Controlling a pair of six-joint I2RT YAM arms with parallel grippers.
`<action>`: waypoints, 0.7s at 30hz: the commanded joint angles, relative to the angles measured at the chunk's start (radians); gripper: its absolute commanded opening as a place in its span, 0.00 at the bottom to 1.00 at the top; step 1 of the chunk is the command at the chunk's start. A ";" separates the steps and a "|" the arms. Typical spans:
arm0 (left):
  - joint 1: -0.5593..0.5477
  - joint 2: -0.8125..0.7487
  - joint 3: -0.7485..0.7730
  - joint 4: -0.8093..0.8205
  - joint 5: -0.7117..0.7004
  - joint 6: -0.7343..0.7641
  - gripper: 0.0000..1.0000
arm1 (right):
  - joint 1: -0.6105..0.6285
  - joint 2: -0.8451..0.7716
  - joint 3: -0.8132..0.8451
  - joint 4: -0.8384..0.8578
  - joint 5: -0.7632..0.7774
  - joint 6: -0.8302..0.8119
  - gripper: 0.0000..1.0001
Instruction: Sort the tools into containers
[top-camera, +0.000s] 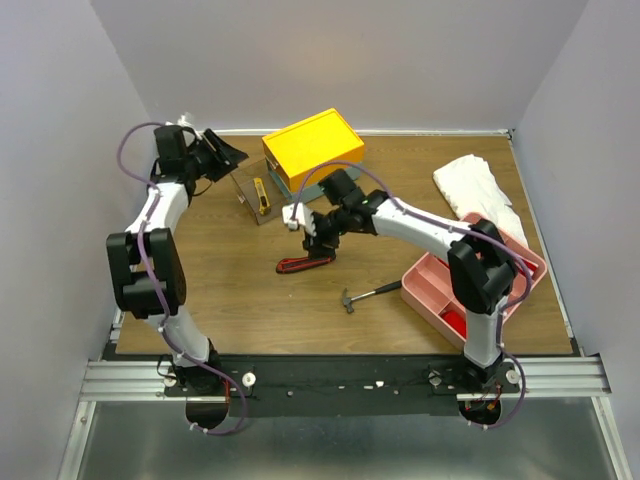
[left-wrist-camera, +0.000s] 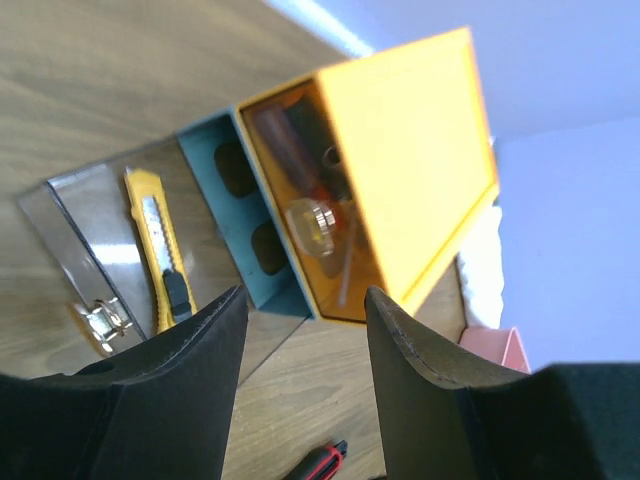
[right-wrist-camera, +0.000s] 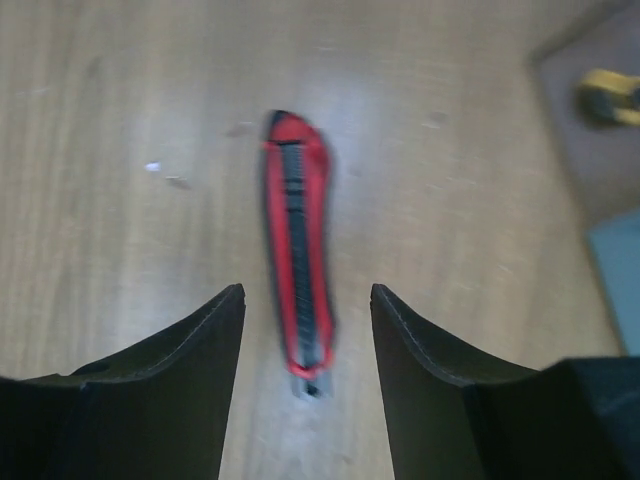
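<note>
Wide, empty right end effector (right-wrist-camera: 307, 292) above the red utility knife (right-wrist-camera: 297, 250); left end effector (left-wrist-camera: 305, 292) wide, empty too

The table (top-camera: 250, 310) lies open along its near edge; the yellow-topped box (top-camera: 312, 145) blocks the far edge, the pink tray (top-camera: 425, 290) the near-right corner.

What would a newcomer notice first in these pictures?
The rectangular box with the bright yellow top stands at the far middle of the wooden table; just left of it, a clear plastic drawer holds a yellow utility knife. Nearer, a red utility knife lies on the wood, with the open right gripper above it.
</note>
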 joint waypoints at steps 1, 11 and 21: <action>0.068 -0.175 -0.024 -0.076 0.048 0.054 0.59 | 0.062 0.062 -0.024 -0.111 -0.027 -0.123 0.61; 0.128 -0.393 -0.173 -0.170 0.061 0.176 0.59 | 0.099 0.224 0.080 -0.177 0.166 -0.134 0.61; 0.136 -0.463 -0.259 -0.161 0.067 0.170 0.58 | 0.128 0.241 0.054 -0.102 0.289 -0.140 0.37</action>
